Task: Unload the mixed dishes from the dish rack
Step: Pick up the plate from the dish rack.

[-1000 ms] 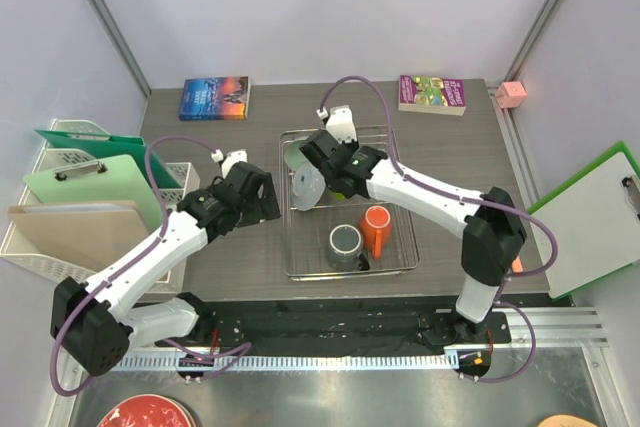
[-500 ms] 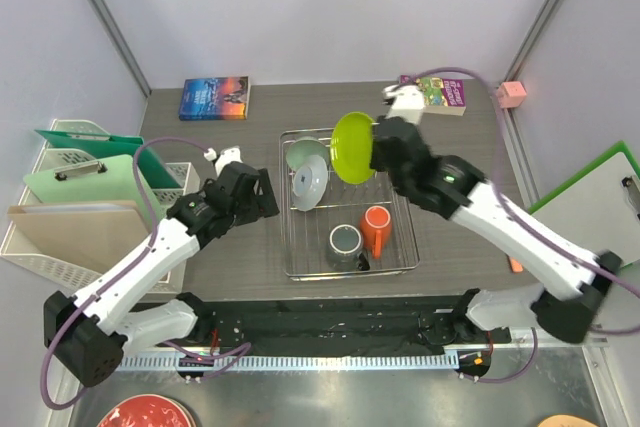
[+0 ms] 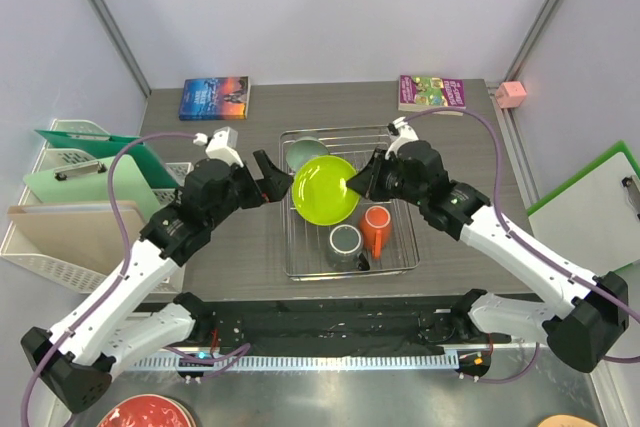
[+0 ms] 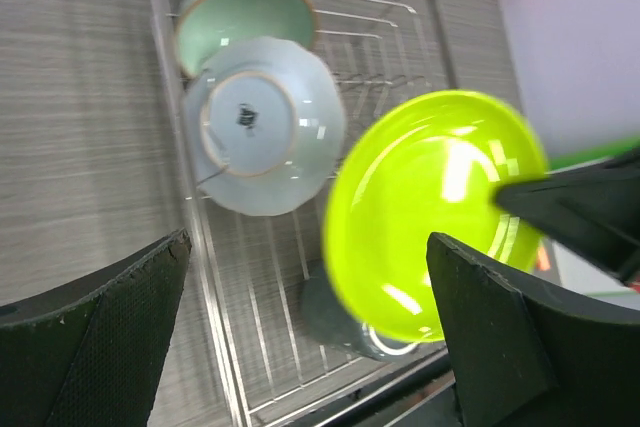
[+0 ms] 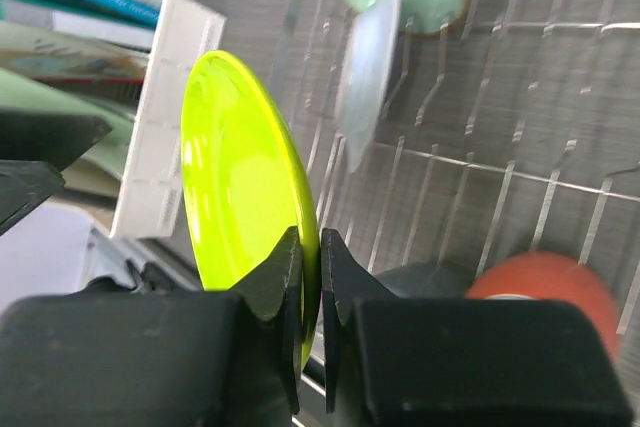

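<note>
Table [image 3: 230, 247]: dark wood-grain top. Both arms reach in from the near edge.

Rack [image 3: 306, 247]: a shallow wire basket at the middle of the table, lying flat.

Trays [image 3: 70, 162]: white slotted trays off the table's left edge, holding boards and a clipboard. Two books [image 3: 215, 98] lie at the far corners, well apart from the rack.

Lime plate [image 3: 322, 190]: out of the rack and held in the air over its left half. It is tipped well over, with its hollow face turned toward the left arm. It touches no other dish.

Grey plate [image 4: 262, 127]: in the rack's far-left part, standing on edge with its underside toward the left wrist camera. It leans just in front of the bowl. The top view hides most of it behind the lime plate.

Bowl [image 3: 303, 152]: pale mint, in the far-left corner of the rack, tipped on its side.

Orange mug [image 3: 376, 230]: in the rack's near half, right of centre.

Grey mug [image 3: 345, 243]: just left of the orange mug, mouth down.

Right gripper [image 3: 352, 184]: jaws nearly closed, pinching the lime plate's rim. The right wrist view shows one finger on each face of the plate.

Left gripper [image 3: 265, 182]: jaws fully spread and holding nothing. It sits at the rack's left side and faces the lime plate, apart from it.
</note>
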`<state>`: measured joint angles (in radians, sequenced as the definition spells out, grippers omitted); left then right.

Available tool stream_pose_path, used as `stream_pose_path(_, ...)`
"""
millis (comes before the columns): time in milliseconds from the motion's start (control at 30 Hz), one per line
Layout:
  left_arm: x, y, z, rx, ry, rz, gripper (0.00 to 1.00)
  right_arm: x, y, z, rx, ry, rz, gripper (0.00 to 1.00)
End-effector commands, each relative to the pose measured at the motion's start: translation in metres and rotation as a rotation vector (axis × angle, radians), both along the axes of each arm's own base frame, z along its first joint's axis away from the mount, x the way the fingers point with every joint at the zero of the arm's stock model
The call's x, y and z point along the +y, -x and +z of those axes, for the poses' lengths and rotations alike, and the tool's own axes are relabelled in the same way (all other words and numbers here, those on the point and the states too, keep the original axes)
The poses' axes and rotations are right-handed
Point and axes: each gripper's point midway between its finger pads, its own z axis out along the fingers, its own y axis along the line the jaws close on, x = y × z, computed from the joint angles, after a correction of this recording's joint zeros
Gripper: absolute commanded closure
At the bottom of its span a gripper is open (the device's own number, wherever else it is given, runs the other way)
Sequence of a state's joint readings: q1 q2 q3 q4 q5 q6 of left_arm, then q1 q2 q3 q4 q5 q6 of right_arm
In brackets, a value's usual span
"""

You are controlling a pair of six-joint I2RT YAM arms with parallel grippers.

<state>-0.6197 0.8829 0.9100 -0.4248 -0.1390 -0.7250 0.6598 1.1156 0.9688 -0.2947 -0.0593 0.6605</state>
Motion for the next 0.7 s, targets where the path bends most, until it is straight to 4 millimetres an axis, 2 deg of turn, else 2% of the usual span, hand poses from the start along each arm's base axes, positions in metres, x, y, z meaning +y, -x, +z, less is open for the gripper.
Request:
stream_pose_path(0, -0.029, -0.002, 0.031, -0.086, 0.094, -0.130, 0.00, 0.031, 0.008, 0.056, -0.088, -0.230, 0.122, 0.99)
stream_pose_path(233, -0.035, -0.002, 0.020, -0.062, 0.096, -0.156, 0.00, 0.044, 0.015, 0.063, -0.085, -0.299, 0.195, 0.99)
stream_pose_path(367, -0.038, 0.000, 0.020, -0.074, 0.117, -0.167, 0.01, 0.052, 0.020, 0.072, -0.104, -0.356, 0.245, 0.99)
stream_pose_path(567, -0.045, 0.010, 0.029, -0.111, 0.198, -0.220, 0.21, 0.054, 0.023, 0.063, -0.092, -0.376, 0.256, 0.99)
stream_pose_path(667, -0.042, 0.016, 0.035, -0.132, 0.229, -0.223, 0.22, 0.051, 0.023, 0.064, -0.101, -0.378, 0.250, 0.99)
